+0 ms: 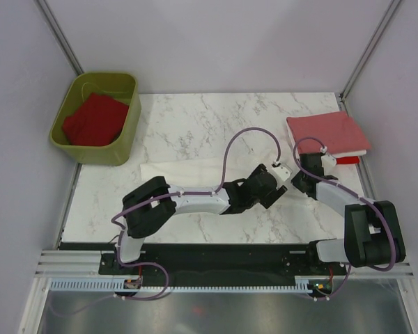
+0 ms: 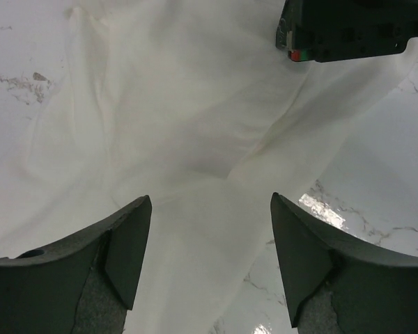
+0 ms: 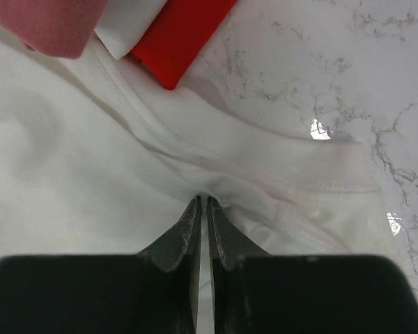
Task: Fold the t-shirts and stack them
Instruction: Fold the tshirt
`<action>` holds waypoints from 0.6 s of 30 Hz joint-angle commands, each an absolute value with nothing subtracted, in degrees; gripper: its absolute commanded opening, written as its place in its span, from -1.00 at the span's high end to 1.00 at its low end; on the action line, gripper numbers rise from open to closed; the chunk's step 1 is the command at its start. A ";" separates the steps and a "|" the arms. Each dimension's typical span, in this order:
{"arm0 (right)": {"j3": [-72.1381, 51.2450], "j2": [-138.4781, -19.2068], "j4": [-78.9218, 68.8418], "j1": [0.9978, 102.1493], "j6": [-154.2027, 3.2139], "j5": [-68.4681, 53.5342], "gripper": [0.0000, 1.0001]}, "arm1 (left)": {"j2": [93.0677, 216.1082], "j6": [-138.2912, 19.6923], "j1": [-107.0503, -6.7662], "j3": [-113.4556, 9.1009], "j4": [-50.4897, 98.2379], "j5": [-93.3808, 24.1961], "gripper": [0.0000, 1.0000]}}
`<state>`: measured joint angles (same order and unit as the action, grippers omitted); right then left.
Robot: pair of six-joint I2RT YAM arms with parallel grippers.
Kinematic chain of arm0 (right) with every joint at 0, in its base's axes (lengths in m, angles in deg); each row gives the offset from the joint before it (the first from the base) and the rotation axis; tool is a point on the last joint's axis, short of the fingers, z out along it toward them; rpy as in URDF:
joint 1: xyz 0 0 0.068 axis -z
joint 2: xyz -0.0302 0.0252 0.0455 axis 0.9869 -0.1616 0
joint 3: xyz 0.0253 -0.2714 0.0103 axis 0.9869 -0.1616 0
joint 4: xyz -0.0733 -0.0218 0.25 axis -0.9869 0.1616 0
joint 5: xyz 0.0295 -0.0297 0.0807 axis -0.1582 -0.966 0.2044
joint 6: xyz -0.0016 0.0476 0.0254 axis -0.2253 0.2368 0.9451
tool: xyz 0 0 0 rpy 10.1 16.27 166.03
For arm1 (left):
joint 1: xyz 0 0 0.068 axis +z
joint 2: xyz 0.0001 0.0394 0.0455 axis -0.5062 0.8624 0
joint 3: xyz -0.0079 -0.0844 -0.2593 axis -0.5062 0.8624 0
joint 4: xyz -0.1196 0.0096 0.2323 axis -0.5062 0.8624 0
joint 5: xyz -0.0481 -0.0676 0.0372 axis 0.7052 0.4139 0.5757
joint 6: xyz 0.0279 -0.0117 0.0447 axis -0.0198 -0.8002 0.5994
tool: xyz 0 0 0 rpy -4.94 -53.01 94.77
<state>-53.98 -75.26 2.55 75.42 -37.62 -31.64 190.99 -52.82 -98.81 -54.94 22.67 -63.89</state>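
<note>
Two grippers: the left gripper (image 2: 209,202) holds its dark, wedge-shaped fingers wide apart over white cloth, gripping nothing. The right gripper (image 3: 202,203) has its tapered fingers pressed almost together, pinching a crease of the same cloth.
White t-shirt (image 1: 181,169): soft, thin, rumpled knit lying mid-table beneath both wrists. Its visible long axis runs left to right across the table. In the right wrist view a stitched hem band runs rightward from the fingertips.
Table (image 1: 195,118): glossy white marble with grey veins.
Far right: a folded salmon pink t-shirt (image 1: 327,131) lies on top, with a folded white layer (image 3: 125,31) under it and a bright red t-shirt (image 3: 181,35) at the bottom.
Far left: the tub (image 1: 127,136) is olive-green plastic with rounded corners and holds a crumpled red t-shirt (image 1: 94,120).
</note>
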 commanded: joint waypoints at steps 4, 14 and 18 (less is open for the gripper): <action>-54.88 -74.05 3.68 76.31 -36.78 -30.31 0.73 | 197.47 -43.77 -100.72 -62.53 23.25 -70.61 -0.47; -55.14 -74.23 2.98 77.27 -36.87 -29.00 0.73 | 204.07 -42.18 -100.63 -69.74 27.19 -74.75 -0.43; -55.67 -73.96 2.63 77.80 -36.78 -28.64 0.73 | 206.27 -41.39 -100.55 -71.94 28.44 -77.21 -0.36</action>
